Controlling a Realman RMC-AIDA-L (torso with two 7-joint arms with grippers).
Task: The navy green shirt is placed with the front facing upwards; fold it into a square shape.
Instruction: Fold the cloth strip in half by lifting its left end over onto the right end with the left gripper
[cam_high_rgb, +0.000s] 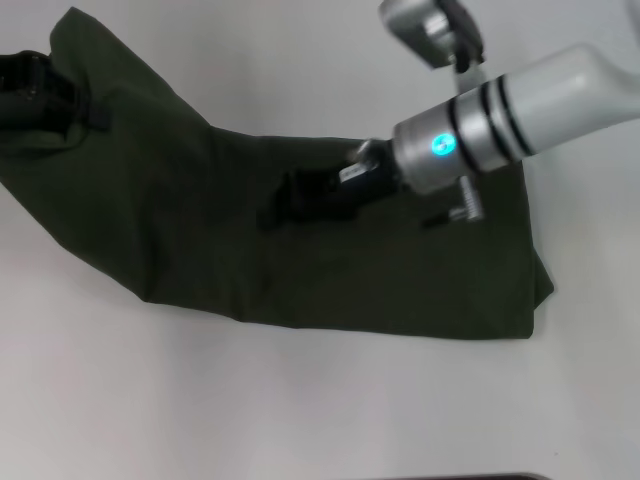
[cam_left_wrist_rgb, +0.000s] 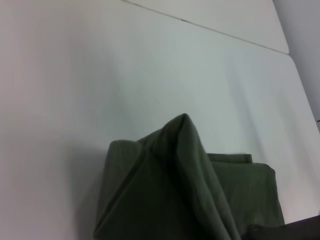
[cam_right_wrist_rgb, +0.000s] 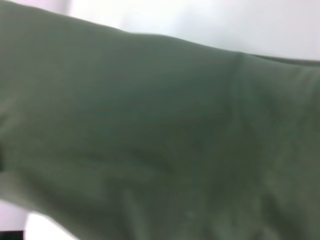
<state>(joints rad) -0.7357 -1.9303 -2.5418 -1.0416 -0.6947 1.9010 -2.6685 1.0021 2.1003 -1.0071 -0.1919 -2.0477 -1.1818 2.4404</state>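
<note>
The navy green shirt (cam_high_rgb: 300, 270) lies as a long dark olive band across the white table, plain side up, with no lettering showing. Its left end is lifted off the table and hangs from my left gripper (cam_high_rgb: 35, 90) at the far left, which is shut on the cloth. In the left wrist view that held end rises to a peak (cam_left_wrist_rgb: 182, 122) above the folded layers. My right gripper (cam_high_rgb: 295, 200) reaches in from the right and sits low over the middle of the shirt. The right wrist view is filled by shirt cloth (cam_right_wrist_rgb: 160, 140).
The white table (cam_high_rgb: 300, 400) surrounds the shirt, with bare surface in front and behind. The shirt's right end (cam_high_rgb: 530, 290) lies flat with stacked edges. A table seam (cam_left_wrist_rgb: 210, 27) runs far to the right of the shirt.
</note>
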